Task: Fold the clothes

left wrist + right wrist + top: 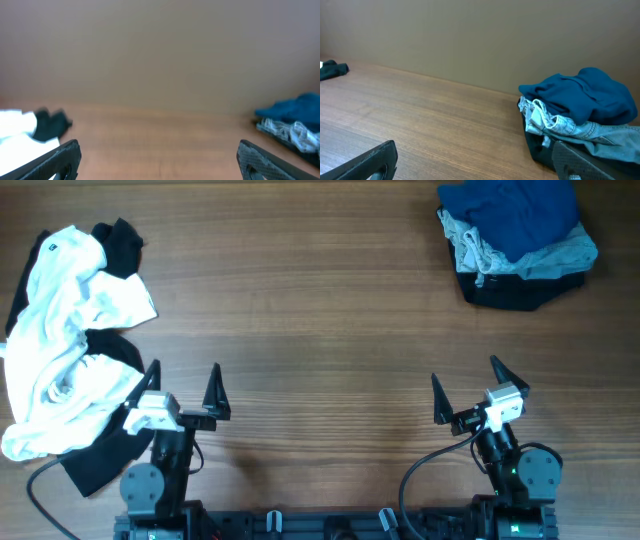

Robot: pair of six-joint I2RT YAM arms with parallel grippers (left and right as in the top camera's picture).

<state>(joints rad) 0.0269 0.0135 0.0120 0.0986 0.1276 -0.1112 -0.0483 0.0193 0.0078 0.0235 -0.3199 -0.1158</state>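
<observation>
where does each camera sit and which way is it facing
Overhead: above the table, looking straight down; left gripper and right gripper, both open, at bottom.
Left wrist: low, facing across the table to the wall; own fingers at bottom.
Right wrist: low, facing the blue shirt; own fingers at bottom.
Shared: all show that shirt.

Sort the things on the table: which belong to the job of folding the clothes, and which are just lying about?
For the job:
blue shirt, on top of the right-hand pile.

Also for the job:
pale jeans under the shirt;
black garment at the bottom of that pile;
white clothes on the left;
dark clothes beside and under them.
</observation>
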